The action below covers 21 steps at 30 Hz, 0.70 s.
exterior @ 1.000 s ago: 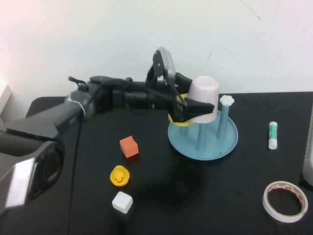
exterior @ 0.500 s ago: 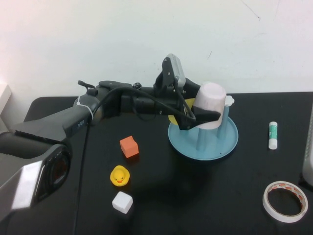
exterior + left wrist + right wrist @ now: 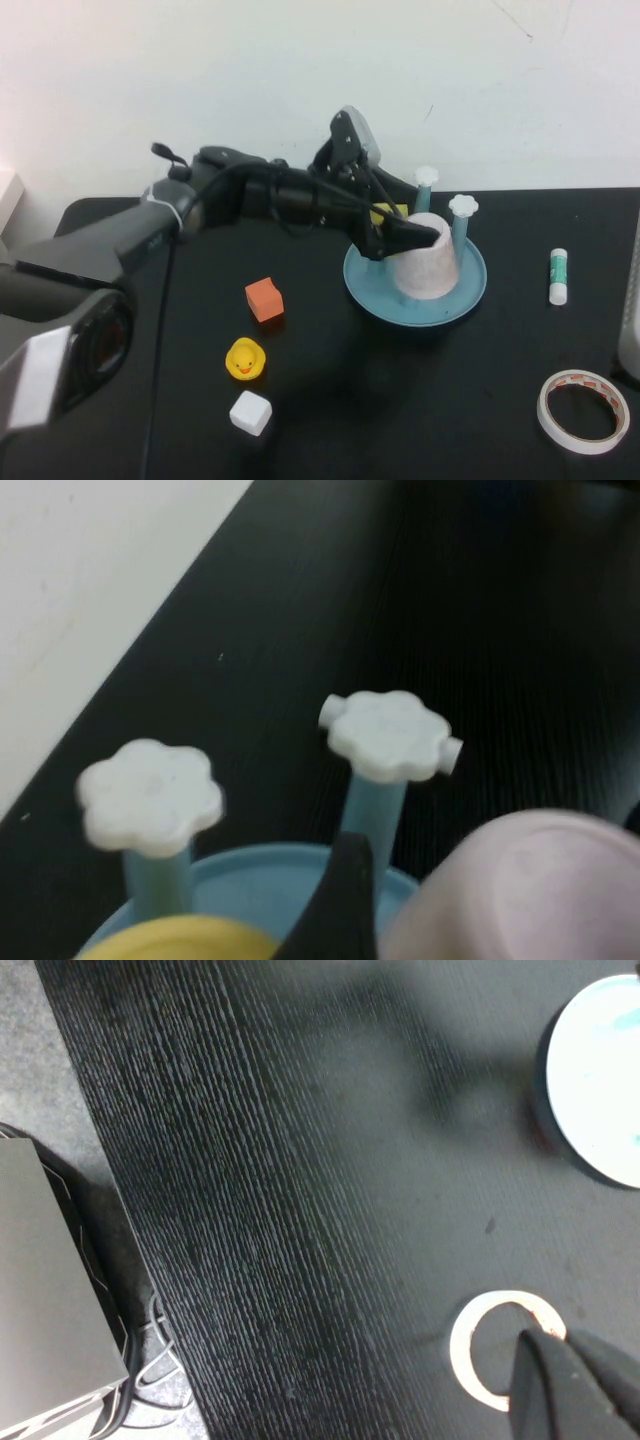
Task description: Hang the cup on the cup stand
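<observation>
The pale pink cup (image 3: 424, 270) stands upside down on the round teal cup stand (image 3: 470, 298), low over the dish. Two of the stand's white-capped posts (image 3: 463, 207) rise behind it. My left gripper (image 3: 412, 233) reaches in from the left at the level of the cup's top, open, with one black finger (image 3: 340, 905) beside the cup (image 3: 530, 890) and not pressing on it. The right arm is outside the high view. In the right wrist view my right gripper (image 3: 547, 1342) hovers shut over a tape roll (image 3: 478, 1345).
A yellow cup (image 3: 385, 213) sits on the stand behind my left gripper. An orange cube (image 3: 264, 299), a yellow duck (image 3: 244, 359) and a white cube (image 3: 250, 412) lie at front left. A glue stick (image 3: 558, 276) and the tape roll (image 3: 583, 410) lie on the right.
The cup has dropped from the gripper's height down onto the stand's dish. The left gripper let go of it and sits a little lower. The right gripper has not moved.
</observation>
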{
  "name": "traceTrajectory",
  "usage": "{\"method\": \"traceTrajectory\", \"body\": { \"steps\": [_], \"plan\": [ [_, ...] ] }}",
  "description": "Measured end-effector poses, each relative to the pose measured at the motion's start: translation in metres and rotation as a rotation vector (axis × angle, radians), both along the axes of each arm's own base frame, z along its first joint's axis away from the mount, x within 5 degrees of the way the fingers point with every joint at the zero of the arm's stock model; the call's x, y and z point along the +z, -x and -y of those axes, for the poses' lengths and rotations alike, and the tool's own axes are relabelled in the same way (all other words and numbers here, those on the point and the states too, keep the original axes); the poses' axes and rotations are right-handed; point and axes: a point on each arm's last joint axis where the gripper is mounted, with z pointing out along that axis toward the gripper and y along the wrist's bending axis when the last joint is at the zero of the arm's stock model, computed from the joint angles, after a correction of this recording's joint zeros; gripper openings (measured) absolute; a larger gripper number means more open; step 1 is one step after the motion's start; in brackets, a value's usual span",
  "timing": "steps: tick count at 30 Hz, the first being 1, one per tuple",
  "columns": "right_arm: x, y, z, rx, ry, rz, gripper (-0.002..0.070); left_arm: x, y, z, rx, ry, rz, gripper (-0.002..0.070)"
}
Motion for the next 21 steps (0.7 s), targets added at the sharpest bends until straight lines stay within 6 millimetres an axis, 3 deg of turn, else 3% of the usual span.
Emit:
{"method": "traceTrajectory", "body": {
  "steps": [5,11,14,17,21],
  "plan": [
    [0.0,0.0,0.0,0.0,0.0,0.0,-0.0001,0.032,0.001,-0.01,0.035,-0.052,0.026,0.0546],
    [0.0,0.0,0.0,0.0,0.0,0.0,-0.0001,0.083,0.006,-0.018,0.119,-0.081,0.132,0.0274],
    [0.0,0.0,0.0,0.0,0.0,0.0,-0.0001,0.122,0.011,-0.029,0.21,-0.155,0.236,0.017],
    [0.0,0.0,0.0,0.0,0.0,0.0,-0.0001,0.163,0.023,-0.043,0.294,-0.244,0.342,0.011],
    [0.0,0.0,0.0,0.0,0.0,0.0,-0.0001,0.222,0.05,-0.063,0.4,-0.326,0.451,0.0026]
  ]
}}
